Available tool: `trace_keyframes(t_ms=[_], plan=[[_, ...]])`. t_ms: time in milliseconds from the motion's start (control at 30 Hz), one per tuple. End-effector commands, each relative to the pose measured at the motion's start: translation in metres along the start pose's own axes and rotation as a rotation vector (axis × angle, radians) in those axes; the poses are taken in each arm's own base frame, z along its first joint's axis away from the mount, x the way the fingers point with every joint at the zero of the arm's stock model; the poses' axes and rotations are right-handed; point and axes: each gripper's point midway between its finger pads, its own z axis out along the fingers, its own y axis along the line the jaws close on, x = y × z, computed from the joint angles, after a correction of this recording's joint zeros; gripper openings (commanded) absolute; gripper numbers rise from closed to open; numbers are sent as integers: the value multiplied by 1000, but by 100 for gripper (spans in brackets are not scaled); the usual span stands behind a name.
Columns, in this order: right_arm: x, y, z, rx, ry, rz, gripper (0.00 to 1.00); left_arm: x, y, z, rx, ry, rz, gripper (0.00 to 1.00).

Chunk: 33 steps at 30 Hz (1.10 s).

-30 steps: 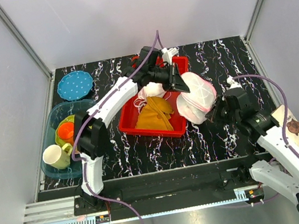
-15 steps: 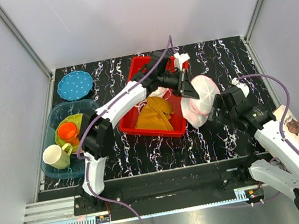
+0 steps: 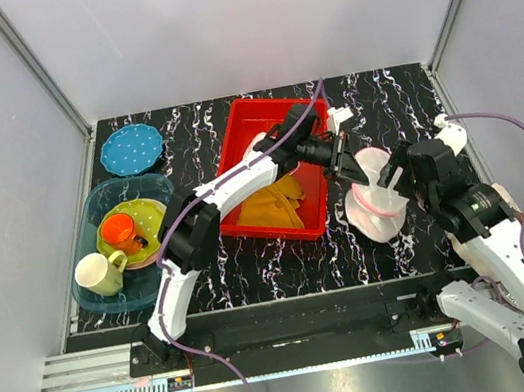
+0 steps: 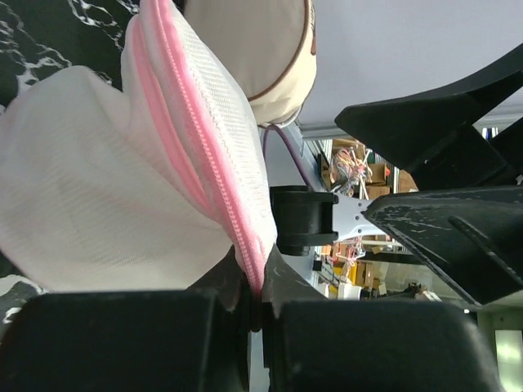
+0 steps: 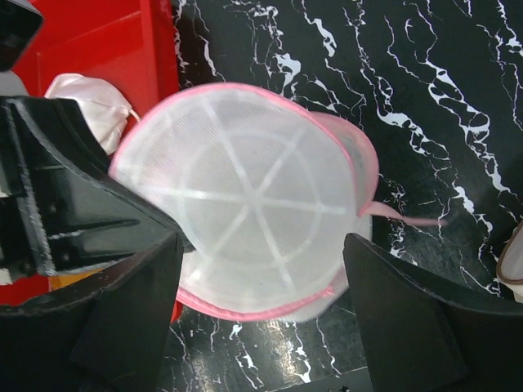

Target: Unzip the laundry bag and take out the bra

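Bag (image 3: 377, 202): white mesh, pink zipper edging; over table (image 3: 387, 98), 3 o'clock of red bin (image 3: 254, 121).
Left tool (image 4: 257, 282): clenched on bag's zipper edge.
Right tool (image 5: 263, 245): released, fingers spread wide either side of bag; contact unclear.

Singles, plus one pair of cups.
One round white mesh laundry bag with pink zipper edging (image 3: 377, 204), one red plastic tray (image 3: 264, 119), one mustard-yellow cloth (image 3: 269, 207), one blue dotted plate (image 3: 130, 149), one clear blue tub (image 3: 104, 193); two cups: orange cup (image 3: 123, 229), pale yellow mug (image 3: 100, 274).
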Motion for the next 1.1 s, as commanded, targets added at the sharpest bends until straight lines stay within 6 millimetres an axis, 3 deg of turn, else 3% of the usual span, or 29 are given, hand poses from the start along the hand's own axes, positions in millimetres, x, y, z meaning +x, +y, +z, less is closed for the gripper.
trace_keyframes(t_ms=[0,67,100,200,267,733,833,900,1000,1067], plan=[[-8,3,5,19,-15,-27,87,-19,5,-17,-11,-37,44,0],[-6,4,7,16,-6,-29,87,-15,12,-18,-6,-25,9,2],[-5,3,8,18,-4,-27,87,-15,12,-19,-8,-27,-4,7],[-2,3,10,18,1,-28,87,-15,16,-20,-35,-44,-7,46],[0,2,11,21,7,-32,87,-18,17,-25,-74,-66,0,62],[9,-3,16,31,25,-46,88,-32,10,-48,-196,-155,27,64],[22,8,28,9,99,-105,90,-37,6,-56,-234,-197,31,65],[26,16,37,-5,143,-140,93,-37,-6,-59,-185,-181,22,65],[28,36,45,-70,171,-145,93,-37,-16,-75,-161,-187,0,70],[28,52,51,-124,189,-148,94,-45,-30,-97,-167,-234,21,77]])
